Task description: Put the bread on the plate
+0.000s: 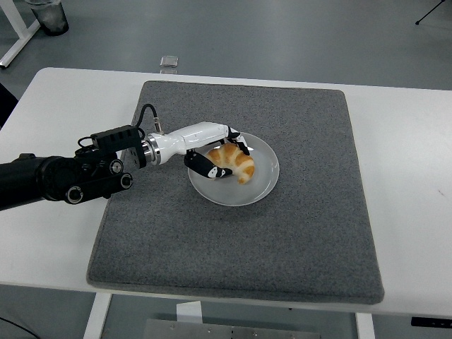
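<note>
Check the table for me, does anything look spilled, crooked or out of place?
Nothing stands out. The bread lies on the plate, with the left hand around it, and the plate sits flat on the grey mat. No spills or damage show.

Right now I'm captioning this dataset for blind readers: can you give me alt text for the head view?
The robot's left hand holds a golden croissant with its fingers over a white plate. The plate sits on a grey mat covering a white table; the right arm is out of view.
</note>
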`<control>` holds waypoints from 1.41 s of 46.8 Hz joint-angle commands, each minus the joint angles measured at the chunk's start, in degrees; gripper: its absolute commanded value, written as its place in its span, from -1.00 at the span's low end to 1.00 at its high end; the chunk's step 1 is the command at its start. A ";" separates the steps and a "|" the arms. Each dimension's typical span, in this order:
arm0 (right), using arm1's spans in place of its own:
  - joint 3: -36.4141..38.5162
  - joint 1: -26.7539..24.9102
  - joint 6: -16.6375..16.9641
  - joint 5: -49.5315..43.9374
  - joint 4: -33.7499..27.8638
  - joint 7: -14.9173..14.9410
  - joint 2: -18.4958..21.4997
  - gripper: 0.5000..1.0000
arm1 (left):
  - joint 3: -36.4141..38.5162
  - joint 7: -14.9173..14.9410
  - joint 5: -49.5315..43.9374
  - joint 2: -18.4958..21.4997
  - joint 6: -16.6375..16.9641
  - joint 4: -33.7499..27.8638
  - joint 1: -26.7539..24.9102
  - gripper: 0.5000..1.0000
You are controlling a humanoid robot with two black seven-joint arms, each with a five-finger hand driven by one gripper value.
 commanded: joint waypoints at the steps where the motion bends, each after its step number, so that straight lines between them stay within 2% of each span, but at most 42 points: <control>1: 0.00 0.00 -0.01 0.00 0.00 0.00 0.00 0.81 | -0.16 0.01 -0.47 0.00 1.44 -0.02 0.03 -0.14; 3: 0.00 0.00 -0.01 0.00 0.00 0.00 0.00 0.81 | -0.07 0.09 -0.90 -0.09 2.15 -0.02 0.03 0.02; 7: 0.00 0.00 -0.01 0.00 0.00 0.00 0.00 0.81 | 0.01 0.09 -1.52 -0.09 2.33 -0.02 0.03 0.09; 10: 0.00 0.00 -0.01 0.00 0.00 0.00 0.00 0.81 | 0.01 0.01 -1.61 -0.09 2.33 -0.02 0.03 0.26; 16: 0.00 0.00 0.07 0.00 0.00 0.00 0.00 0.81 | 0.01 0.10 -1.61 -0.09 2.33 -0.02 0.47 0.36; 27: 0.00 0.00 -0.01 0.00 0.00 0.00 0.00 0.81 | 0.19 0.10 -1.61 -0.09 2.06 -0.11 0.74 0.40; 32: 0.00 0.00 -0.01 0.00 0.00 0.00 0.00 0.81 | 0.01 0.10 -1.70 -0.09 2.06 -0.20 0.74 0.55; 37: 0.00 0.00 -0.01 0.00 0.00 0.00 0.00 0.81 | -1.04 0.10 -3.01 -0.17 1.98 -0.20 0.39 0.94; 45: 0.00 0.00 0.07 0.00 0.00 0.00 0.00 0.81 | -7.98 0.10 -7.14 -0.09 1.10 -0.20 -0.14 0.97; 48: 0.00 0.00 -0.01 0.00 0.00 0.00 0.00 0.81 | -10.70 0.18 -9.60 -0.09 -1.62 -0.11 -0.58 0.97; 54: 0.00 0.00 0.07 0.00 0.00 0.00 0.00 0.81 | -17.64 0.71 -18.91 0.00 -10.75 0.50 -1.72 0.97; 57: 0.00 0.00 -0.01 0.00 0.00 0.00 0.00 0.81 | -19.23 0.80 -24.18 0.00 -14.19 1.99 -2.16 0.97; 66: 0.00 0.00 -0.01 0.00 0.00 0.00 0.00 0.81 | -19.41 0.89 -37.72 0.79 -20.69 8.14 -5.68 0.97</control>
